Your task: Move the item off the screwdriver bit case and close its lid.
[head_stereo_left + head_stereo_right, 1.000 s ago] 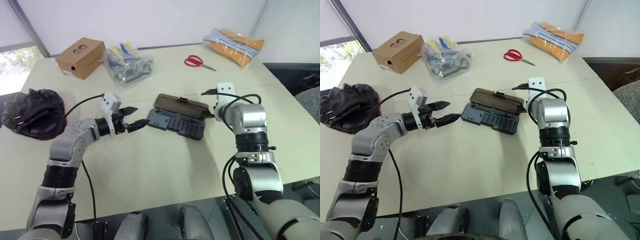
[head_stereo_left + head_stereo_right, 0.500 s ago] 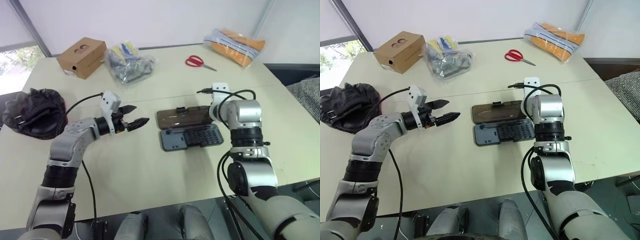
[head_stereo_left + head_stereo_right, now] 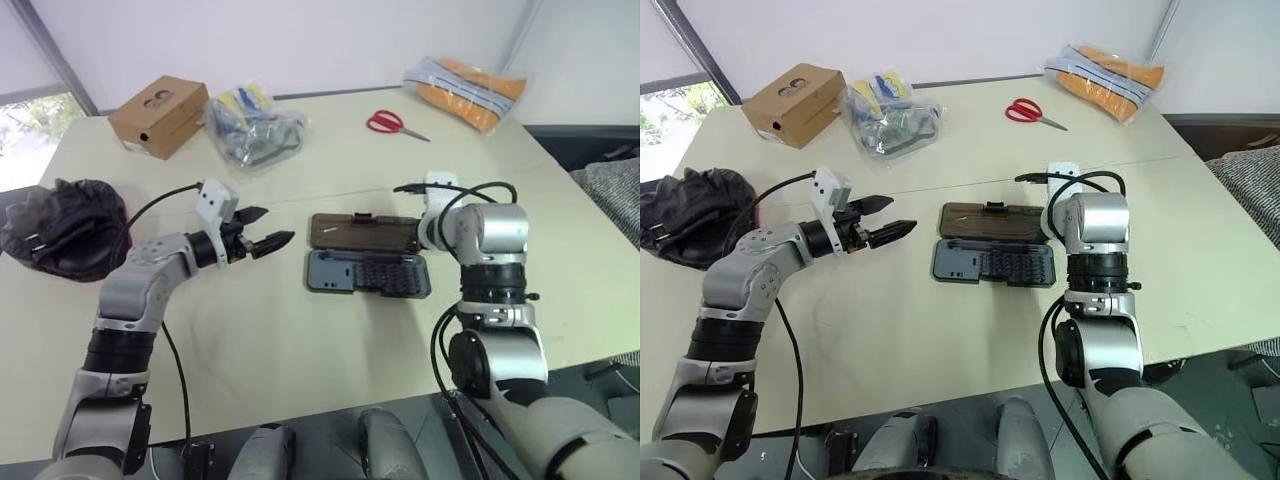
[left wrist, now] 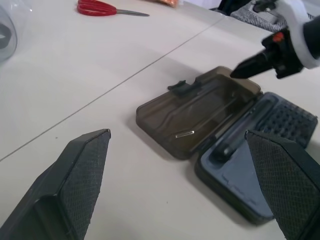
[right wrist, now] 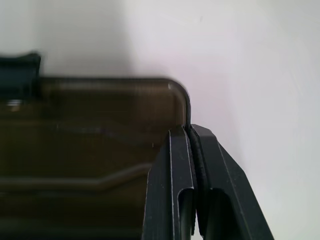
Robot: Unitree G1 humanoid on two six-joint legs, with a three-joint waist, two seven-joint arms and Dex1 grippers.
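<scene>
I see the screwdriver bit case lying open in the middle of the pale surface. Its grey tray with the rows of bits is on the side nearer to me, and the lid lies flat on the surface on the far side, joined to the tray along the hinge, with its small black latch on the far edge.

The item, the black padded mitt with the red rim, rests at the far left edge of the surface, well apart from the case. Nothing lies on the case except a small silver bit inside the open lid.

My left gripper hangs well above the surface to the left of the case, pointing toward it, with its two fingers spread wide and holding nothing. It is near the case but not touching it.

My right gripper has its fingers pressed together, and their tips sit at the right end of the lid, at its corner. They pinch the lid's edge.

At the far side of the surface I see a brown cardboard box, a clear bag of small parts, red scissors and an orange and grey package.
</scene>
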